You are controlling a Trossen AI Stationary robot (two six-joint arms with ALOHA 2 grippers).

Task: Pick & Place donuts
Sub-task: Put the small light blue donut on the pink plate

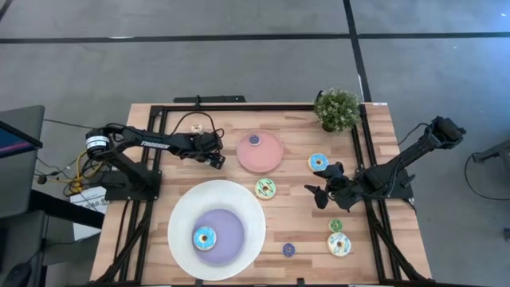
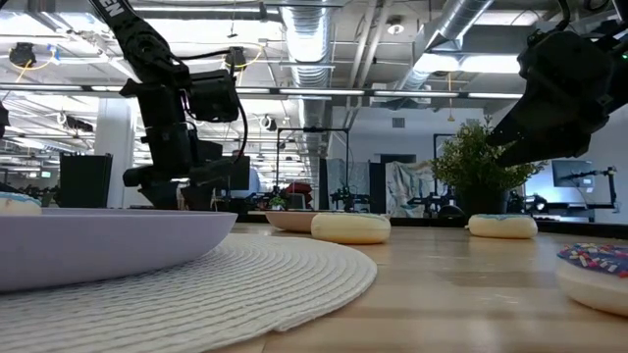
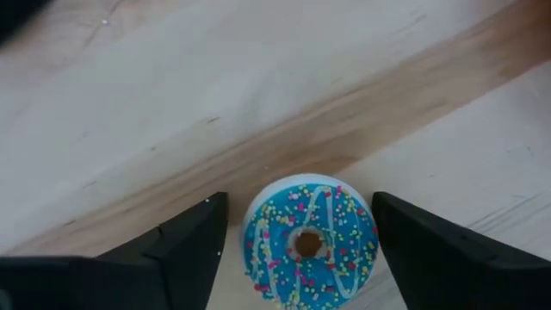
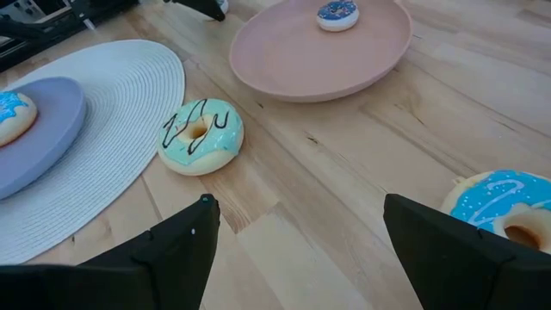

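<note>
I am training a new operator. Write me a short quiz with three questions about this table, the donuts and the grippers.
1. True or false: the right gripper is open and empty, and a small blue sprinkled toy donut lies on the wood between the open fingers of the left gripper.
2. What lies on the plain round pink plate?
A. a small dark blue donut
B. a green-iced donut
C. nothing
3. Fill in: the larger blue-iced donut rests on the ___ plate on the big white placemat.

Key: 1 true; 2 A; 3 lavender.
</note>
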